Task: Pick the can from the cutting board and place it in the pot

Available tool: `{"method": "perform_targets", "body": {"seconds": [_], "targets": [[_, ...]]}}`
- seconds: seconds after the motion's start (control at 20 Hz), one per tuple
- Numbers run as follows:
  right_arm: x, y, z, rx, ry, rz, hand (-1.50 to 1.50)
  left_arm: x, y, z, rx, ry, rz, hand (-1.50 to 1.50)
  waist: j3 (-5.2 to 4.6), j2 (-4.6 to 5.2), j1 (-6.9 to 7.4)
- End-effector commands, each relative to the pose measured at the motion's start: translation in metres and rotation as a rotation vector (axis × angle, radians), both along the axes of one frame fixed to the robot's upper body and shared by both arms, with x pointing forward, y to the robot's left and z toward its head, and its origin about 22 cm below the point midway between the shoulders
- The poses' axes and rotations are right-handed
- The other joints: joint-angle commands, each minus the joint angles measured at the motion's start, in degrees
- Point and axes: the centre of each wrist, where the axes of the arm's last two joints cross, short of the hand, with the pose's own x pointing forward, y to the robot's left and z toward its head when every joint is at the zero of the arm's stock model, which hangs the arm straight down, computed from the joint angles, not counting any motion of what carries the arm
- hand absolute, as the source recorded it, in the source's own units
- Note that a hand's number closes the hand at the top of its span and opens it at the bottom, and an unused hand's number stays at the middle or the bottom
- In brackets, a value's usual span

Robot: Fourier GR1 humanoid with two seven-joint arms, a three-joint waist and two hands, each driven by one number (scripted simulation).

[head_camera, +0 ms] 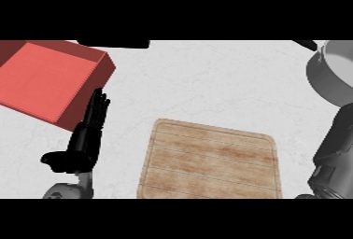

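Head view shows the left hand [86,135] with its fingers [100,100] straight and close together, pointing up the counter, thumb stuck out to the side — it rests near the lower left, holding nothing. Just beyond its fingertips sits a red box [48,81]. To its right lies the wooden cutting board [210,161], and its top is bare — no can shows on it. At the right edge only the grey right forearm [334,154] is visible, rising toward the pot [331,74] in the upper right corner; the right hand itself is out of sight, so I cannot tell how its fingers stand, nor where the can is. My guess is that the carry or the drop into the pot is in hand. If so, the next move calls for releasing the can squarely above the pot's opening.
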Motion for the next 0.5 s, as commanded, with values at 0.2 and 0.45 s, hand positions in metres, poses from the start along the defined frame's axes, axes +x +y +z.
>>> {"method": "perform_targets", "body": {"seconds": [0.2, 0.45], "targets": [[-0.017, -0.003, -0.036, -0.087, -0.239, -0.148, -1.5, -0.002, 0.0, -0.001, 0.012, 0.022, 0.002, 0.0, -0.01, -0.53, 0.11], [-0.023, -0.006, -0.045, -0.14, -0.237, -0.151, -1.5, -0.001, -0.002, -0.001, 0.011, 0.002, -0.001, 0.0, -0.08, -0.71, 0.36]]}}
